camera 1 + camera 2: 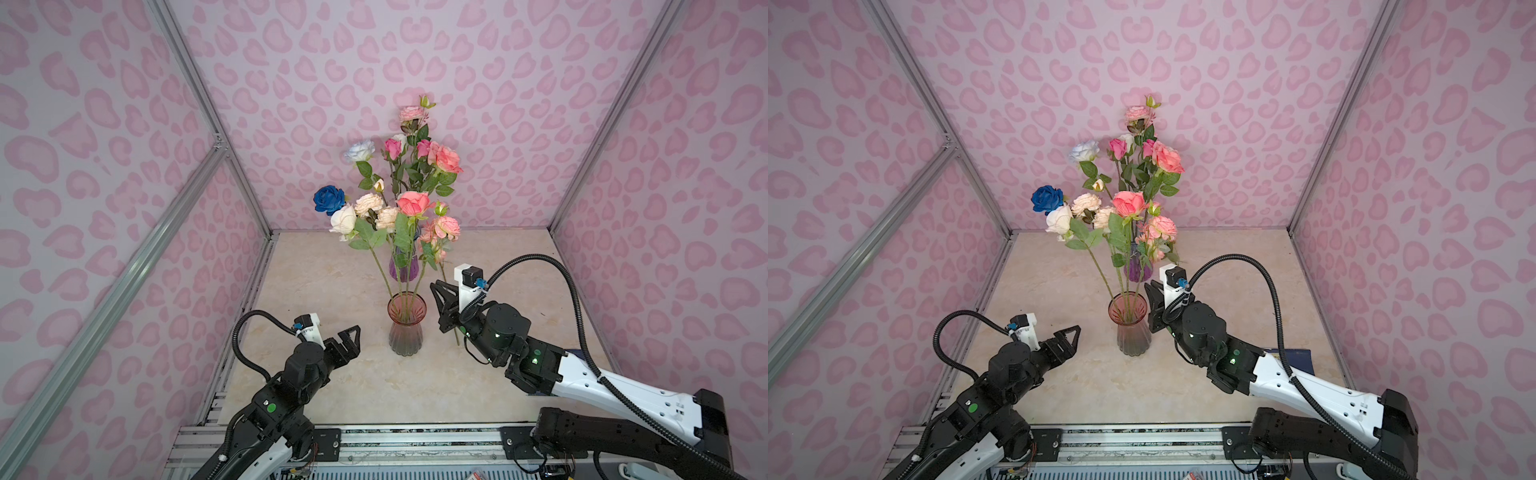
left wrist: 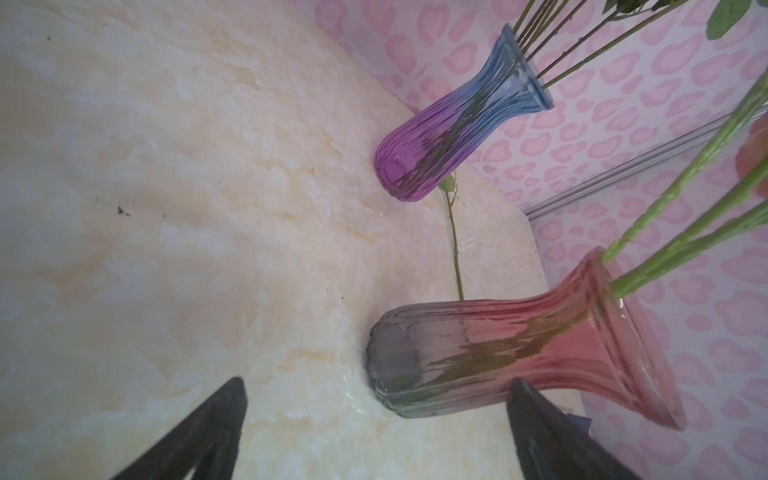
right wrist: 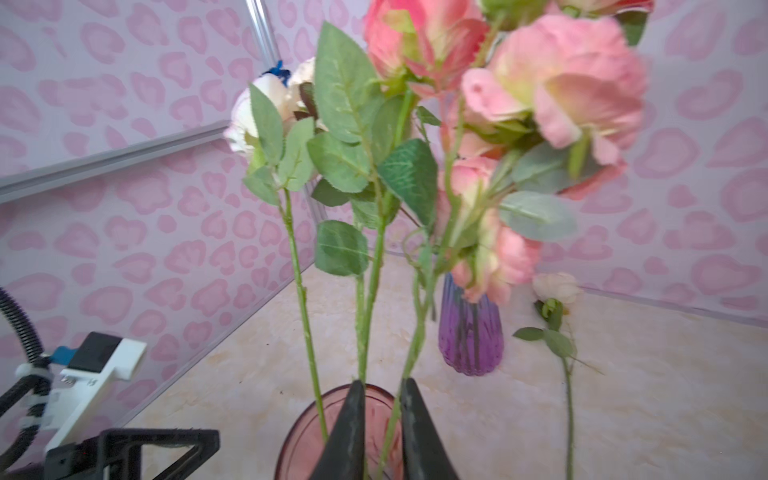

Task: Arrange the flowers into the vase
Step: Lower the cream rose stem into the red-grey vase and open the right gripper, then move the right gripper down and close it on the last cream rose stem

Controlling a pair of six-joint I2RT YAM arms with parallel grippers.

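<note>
right wrist: rose stems beyond parted right claw point(image 3: 383, 386)

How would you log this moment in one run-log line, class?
right gripper: jaws slightly apart, empty, by pink vase mouth | left gripper: open, empty | loose flower: lying on table

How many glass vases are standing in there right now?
2. A pink vase stands near the front, in the middle. A purple-blue vase stands right behind it, farther back. I see no others, and nothing seems big enough to hide one.
</note>
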